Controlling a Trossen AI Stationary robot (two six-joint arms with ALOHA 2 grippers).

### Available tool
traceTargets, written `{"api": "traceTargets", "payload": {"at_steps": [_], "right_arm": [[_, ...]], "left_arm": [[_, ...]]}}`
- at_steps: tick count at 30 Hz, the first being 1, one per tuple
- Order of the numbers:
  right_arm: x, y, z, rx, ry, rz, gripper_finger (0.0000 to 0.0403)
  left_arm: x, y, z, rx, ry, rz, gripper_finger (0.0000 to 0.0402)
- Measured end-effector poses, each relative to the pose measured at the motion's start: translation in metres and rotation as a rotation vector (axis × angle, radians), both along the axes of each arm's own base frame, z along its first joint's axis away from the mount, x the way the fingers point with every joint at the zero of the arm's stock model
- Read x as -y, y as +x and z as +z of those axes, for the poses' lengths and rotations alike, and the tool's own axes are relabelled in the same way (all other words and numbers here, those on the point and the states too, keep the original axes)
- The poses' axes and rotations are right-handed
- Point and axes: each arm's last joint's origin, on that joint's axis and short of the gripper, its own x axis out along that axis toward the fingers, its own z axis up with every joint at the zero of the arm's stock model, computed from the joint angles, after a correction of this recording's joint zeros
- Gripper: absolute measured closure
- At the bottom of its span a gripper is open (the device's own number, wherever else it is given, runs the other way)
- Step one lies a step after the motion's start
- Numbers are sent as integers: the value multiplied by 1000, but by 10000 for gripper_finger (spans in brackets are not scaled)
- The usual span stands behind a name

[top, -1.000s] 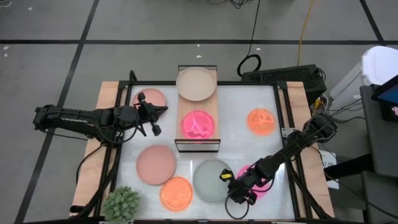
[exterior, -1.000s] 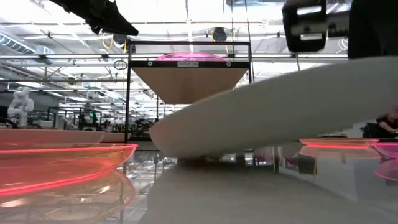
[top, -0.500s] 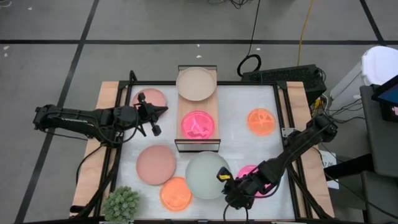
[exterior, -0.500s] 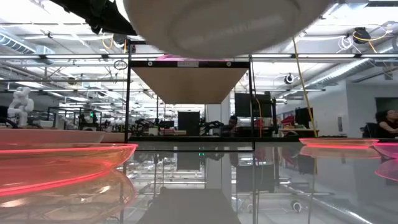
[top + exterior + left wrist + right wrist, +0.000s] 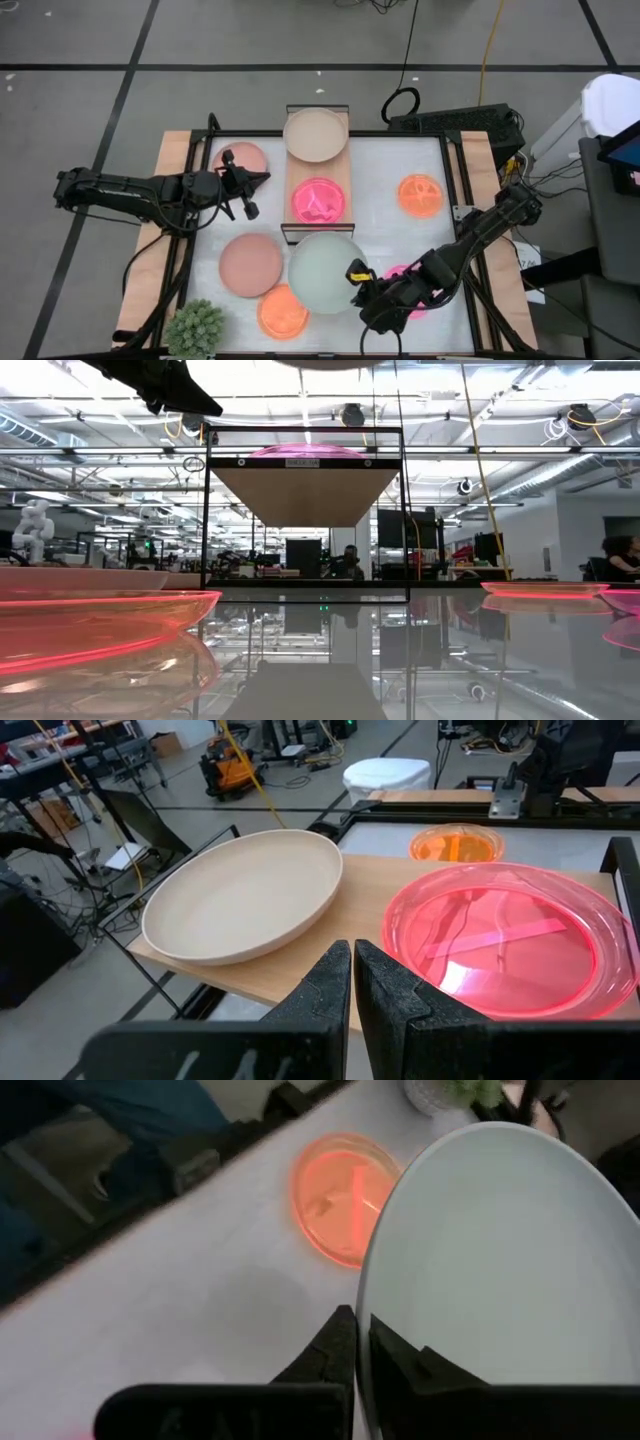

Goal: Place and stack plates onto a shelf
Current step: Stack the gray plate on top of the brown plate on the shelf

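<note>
Right claw (image 5: 356, 281) clamped on rim of pale green plate (image 5: 325, 272), lifted above bench (image 5: 400, 240) beside shelf (image 5: 318, 175). Left claw (image 5: 250, 190) closed, empty, near shelf.

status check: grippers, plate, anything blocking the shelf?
Right gripper shut on green plate, lifted. Left gripper shut, empty, beside shelf. Beige plate, pink plate fill it.

My right gripper (image 5: 352, 275) is reaching in from the table's right side toward its front middle, arm bent at the elbow, fingers (image 5: 345, 1342) pinching shut on the rim of the pale green plate (image 5: 325, 272) and holding it clear of the table. My left gripper (image 5: 252, 192) is hovering at the left, arm stretched in level, fingers (image 5: 340, 982) pressing together on nothing.
</note>
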Motion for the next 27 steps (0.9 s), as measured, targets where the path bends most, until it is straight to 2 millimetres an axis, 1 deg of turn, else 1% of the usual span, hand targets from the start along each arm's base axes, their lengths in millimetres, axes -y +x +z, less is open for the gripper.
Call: {"api": "traceTargets", "payload": {"at_steps": [5, 10, 15, 20, 24, 27], "right_arm": [[21, 3, 29, -1, -49, -38, 403], [54, 11, 47, -20, -101, -79, 403], [101, 26, 54, -18, -167, -127, 403], [151, 37, 54, -42, -176, -115, 403], [192, 40, 54, -52, -233, -99, 403], [223, 40, 53, -61, -240, -97, 403]], "left_arm": [[0, 0, 0, 4, -6, 2, 378], [0, 0, 0, 4, -7, 2, 378], [0, 0, 0, 3, -7, 2, 378], [0, 0, 0, 2, -7, 2, 378], [0, 0, 0, 1, -7, 2, 378], [0, 0, 0, 4, -12, 4, 378]]}}
